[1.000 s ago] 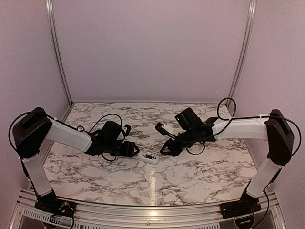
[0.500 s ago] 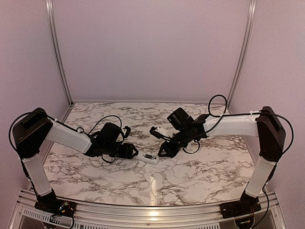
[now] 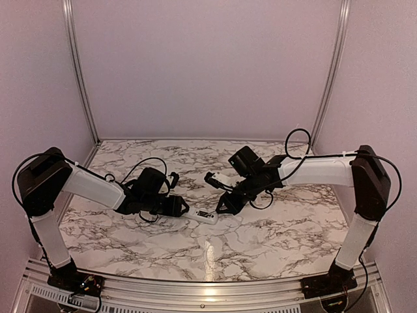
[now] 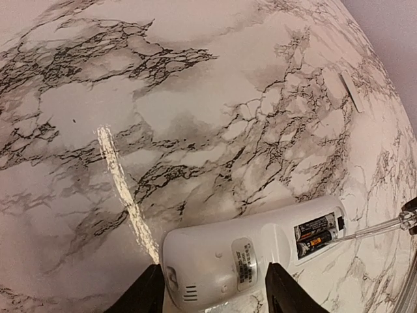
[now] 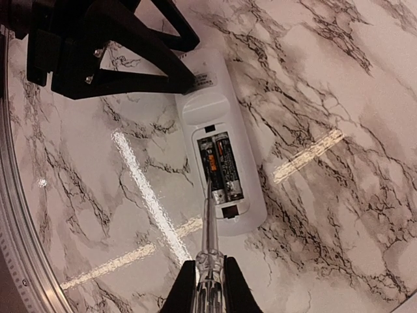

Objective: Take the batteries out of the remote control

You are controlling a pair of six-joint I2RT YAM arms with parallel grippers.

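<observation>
The white remote control lies back up on the marble table, with its compartment uncovered. Both dark batteries sit side by side inside. My left gripper is closing across the remote's rounded end, one black finger on each side. My right gripper is shut on a thin clear-handled stick. The stick's tip rests on the near end of the left battery, by the compartment's edge.
A small flat white cover piece lies on the table well beyond the remote. The left gripper's black fingers crowd the remote's far end in the right wrist view. Pink walls with metal rails enclose the table.
The right arm has shifted slightly left and holds the stick at the remote's open compartment. Since half a second ago it has barely moved. The left arm stays at the remote.
</observation>
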